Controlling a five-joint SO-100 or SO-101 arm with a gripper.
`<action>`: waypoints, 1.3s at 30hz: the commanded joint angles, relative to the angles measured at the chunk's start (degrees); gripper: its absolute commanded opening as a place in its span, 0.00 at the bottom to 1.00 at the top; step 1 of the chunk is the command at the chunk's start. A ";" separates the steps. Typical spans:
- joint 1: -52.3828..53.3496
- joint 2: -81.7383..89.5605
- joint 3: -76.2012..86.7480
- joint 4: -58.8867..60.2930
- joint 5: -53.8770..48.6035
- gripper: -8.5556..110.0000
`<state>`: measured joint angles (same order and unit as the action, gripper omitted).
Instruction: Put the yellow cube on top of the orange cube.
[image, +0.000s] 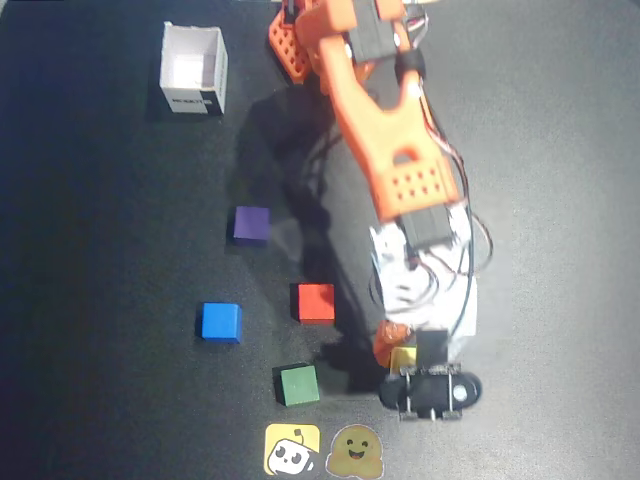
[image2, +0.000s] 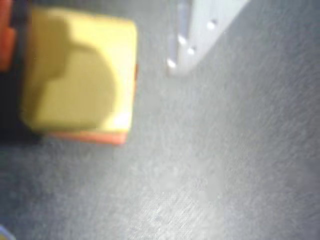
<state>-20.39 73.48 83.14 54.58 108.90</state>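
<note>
Cubes of blue, green and red lie left in the overhead view. Right of them, the yellow cube sits on the orange cube, slightly offset. Gripper appears spread around it, white finger apart. Best to lift away straight, brushing nothing.

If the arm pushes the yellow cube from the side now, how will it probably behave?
The yellow cube seems rigid, with flat faces, so it should slide, not roll. In the wrist view it already sits on the orange cube, whose edge shows below it, so a push may knock it off. It looks small, probably light.
</note>
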 joint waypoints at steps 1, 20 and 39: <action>-0.62 9.67 4.22 -1.32 -0.26 0.27; 11.78 52.38 54.58 -11.16 -12.39 0.08; 18.90 79.37 69.87 5.98 -15.12 0.08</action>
<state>-1.76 145.63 151.00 59.06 93.96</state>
